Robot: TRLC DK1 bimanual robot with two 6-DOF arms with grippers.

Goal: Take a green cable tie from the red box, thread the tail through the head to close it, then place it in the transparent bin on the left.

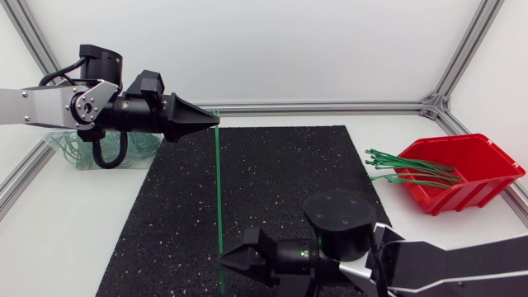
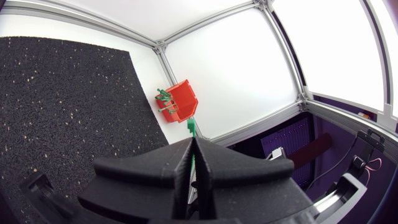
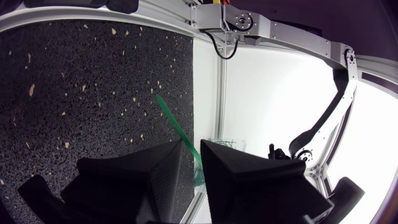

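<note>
Green cable tie (image 1: 219,190): it runs as one straight line across the black mat (image 1: 280,181), from your left gripper (image 1: 213,120) at the far side to your right gripper (image 1: 227,261) at the near side. It is not yet bent into a loop. The left gripper is clamped on the far end; its wrist view shows green pinched in the seam between the two wedges. The near end passes into the right gripper, but that one has not actually bitten down.

That is your main risk. While the right side is loose, bending the tie will likely let the near end spring free and skate off the mat's near edge, which is close by. With both ends so far apart, bringing them together could also twist the strip, so that the tail meets the head at an angle and misses the slot.

For room, you have open mat between the grippers and out toward the red box (image 1: 470,177), which sits well apart on the right. The left is tighter: the rear rail (image 1: 330,106) runs near the left gripper, and the transparent bin (image 1: 70,153) is partly hidden under that arm.
</note>
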